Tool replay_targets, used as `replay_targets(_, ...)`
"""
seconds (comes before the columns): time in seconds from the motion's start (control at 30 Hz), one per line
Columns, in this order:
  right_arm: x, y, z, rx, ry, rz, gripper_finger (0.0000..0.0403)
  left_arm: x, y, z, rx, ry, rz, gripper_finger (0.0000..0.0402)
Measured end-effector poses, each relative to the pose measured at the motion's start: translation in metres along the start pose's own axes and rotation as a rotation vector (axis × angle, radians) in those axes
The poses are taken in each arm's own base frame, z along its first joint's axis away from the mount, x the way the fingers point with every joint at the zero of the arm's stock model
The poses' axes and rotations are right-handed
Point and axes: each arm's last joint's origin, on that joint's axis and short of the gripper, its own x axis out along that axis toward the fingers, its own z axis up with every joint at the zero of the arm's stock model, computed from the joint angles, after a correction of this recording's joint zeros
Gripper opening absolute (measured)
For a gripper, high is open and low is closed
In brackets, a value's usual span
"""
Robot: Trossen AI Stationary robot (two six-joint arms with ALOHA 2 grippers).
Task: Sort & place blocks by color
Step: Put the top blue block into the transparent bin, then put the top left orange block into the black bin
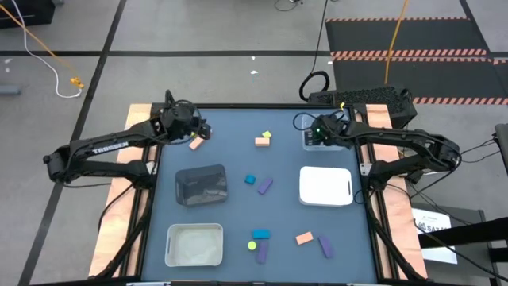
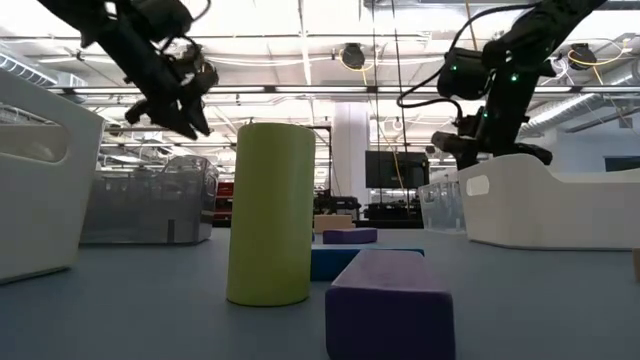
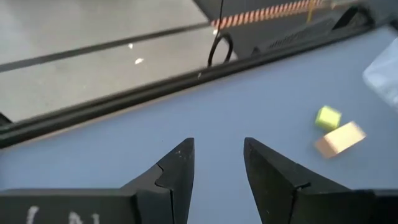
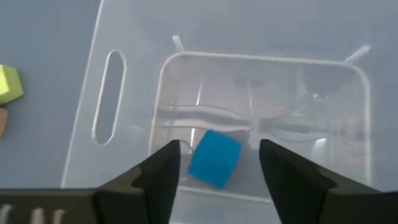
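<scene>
My left gripper (image 1: 203, 132) (image 3: 217, 147) hangs open and empty above the table's far left part. A salmon-tan block (image 1: 196, 143) lies on the table just beside it. My right gripper (image 1: 317, 133) (image 4: 217, 149) is open over the clear bin (image 4: 130, 118) at the far right. A blue cube (image 4: 214, 158) sits inside that bin, below the gap between the fingers. A yellow-green cube (image 1: 267, 135) (image 3: 328, 117) and a salmon-tan block (image 1: 262, 142) (image 3: 339, 138) lie side by side at far centre. More blue, purple, yellow-green and salmon-tan blocks lie across the middle and near part.
A dark bin (image 1: 202, 184) stands left of centre, a white bin (image 1: 326, 187) right of centre and a pale tray (image 1: 194, 244) near left. Blue (image 1: 250, 179) and purple (image 1: 264, 186) blocks lie between the bins. A yellow-green cylinder (image 2: 270, 213) stands upright near the front edge.
</scene>
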Motion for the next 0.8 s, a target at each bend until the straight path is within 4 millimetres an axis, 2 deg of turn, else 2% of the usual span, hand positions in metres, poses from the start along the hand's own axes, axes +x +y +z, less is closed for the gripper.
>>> replay_targets(0.17,0.001,-0.005,0.007,-0.009,-0.016,-0.001,0.0263,0.014,-0.003,-0.006,0.018,0.057,0.029,0.0141)
replay_targets(0.3,-0.004,-0.007,0.013,-0.015,-0.025,0.061,0.0282,0.021,0.0,-0.016,0.061,0.152,0.083,0.0141)
replay_targets(0.6,-0.032,-0.008,0.037,0.05,-0.2,0.301,0.0288,0.044,0.006,-0.044,0.146,0.409,0.227,0.0141)
replay_targets(0.8,-0.05,-0.009,0.047,0.055,-0.3,0.43,0.0288,0.061,0.004,-0.058,0.162,0.518,0.224,0.0141)
